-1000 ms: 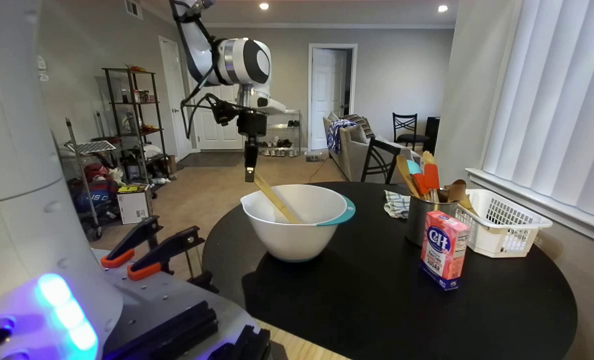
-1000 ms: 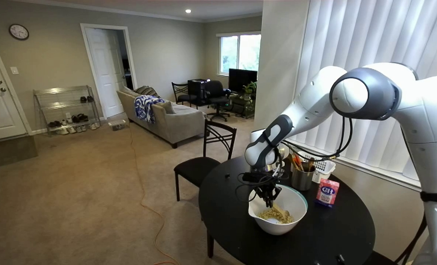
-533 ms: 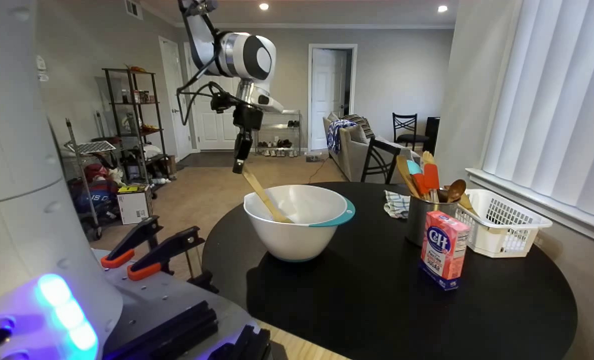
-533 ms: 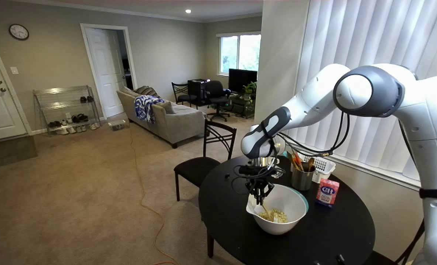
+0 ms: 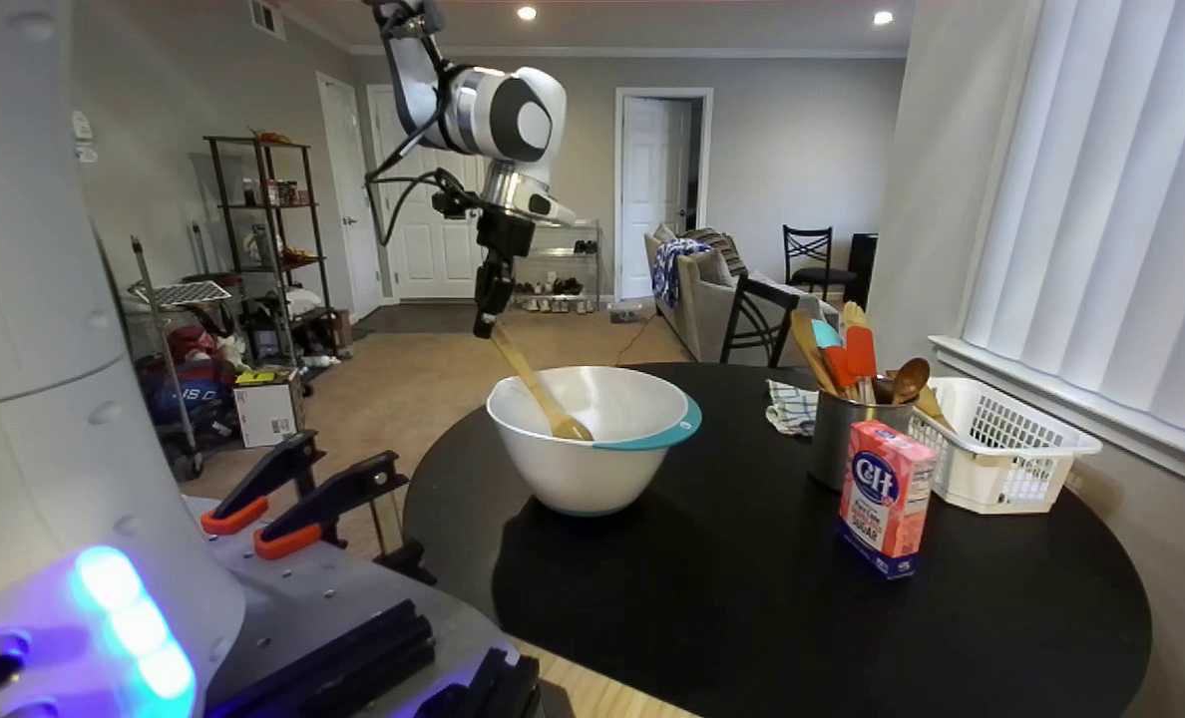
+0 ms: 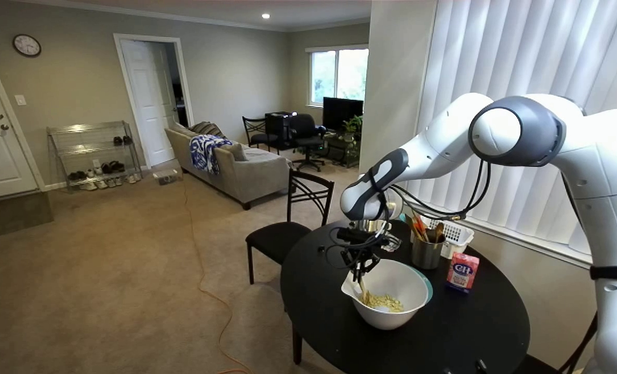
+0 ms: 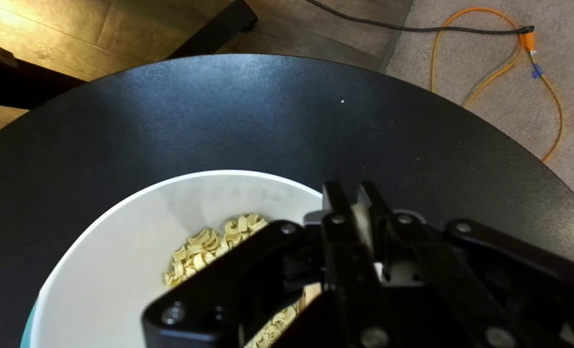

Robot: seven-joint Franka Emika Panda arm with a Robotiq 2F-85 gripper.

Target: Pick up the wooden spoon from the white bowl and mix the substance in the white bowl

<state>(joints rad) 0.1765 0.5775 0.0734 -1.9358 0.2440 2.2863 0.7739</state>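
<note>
Wooden spoon (image 5: 535,385) clamped in the gripper (image 5: 485,327) above the white bowl (image 5: 583,484)

The fingers (image 7: 333,198) of the gripper are pressed together on the upper end of the wooden spoon, whose handle shows between them in the wrist view. In both exterior views the wooden spoon is tilted: the gripped end lies above the rim, the lower end inside the white bowl. Whether the handle touches the rim cannot be told.

The white bowl stands on a round black table (image 5: 752,618), its pouring lip on one side and a blue-green edge (image 5: 672,431) on the opposite side. Pale yellow curled pieces (image 7: 205,251) lie in its bottom, partly hidden by the gripper in the wrist view. In an exterior view the lower end of the wooden spoon is at the pieces, on the side of the pouring lip; how deep it reaches is too small to tell.

Also on the table, apart from the white bowl: a pink sugar box (image 5: 887,496), upright; near it a metal pot (image 5: 832,449) of kitchen tools (image 5: 860,354); beside the pot a white basket (image 5: 987,497); and a checked cloth (image 5: 792,407). A black chair (image 6: 278,241) stands at the table.
</note>
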